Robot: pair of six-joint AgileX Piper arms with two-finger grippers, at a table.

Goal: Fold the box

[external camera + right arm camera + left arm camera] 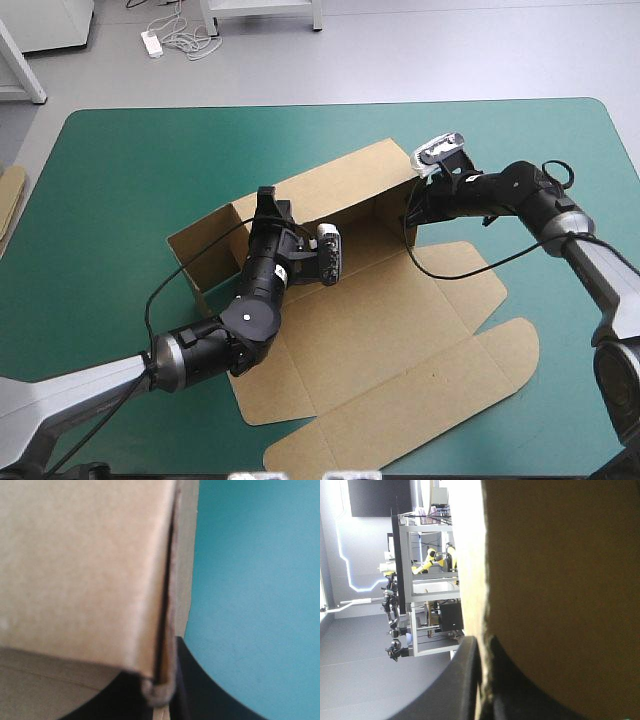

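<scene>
The box (400,330) lay mid-table on the teal-green cover (120,170) as a half-formed tray. Its back and left walls were raised with bare board floor between them, and its lid lay flat toward the near right. The long back wall ran from near-left to far-right. The left gripper (268,205) pinched that wall near its left corner. The right gripper (415,205) pinched the wall's right end, its black fingers (200,700) all but closed on the board.

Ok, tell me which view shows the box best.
The high view: the whole box shows, far wall and one end wall raised, near flaps flat on the teal-green cover. Of the box, the left wrist view shows only a board edge pinched in the left gripper; the right wrist view only a wall corner in the right gripper.
</scene>
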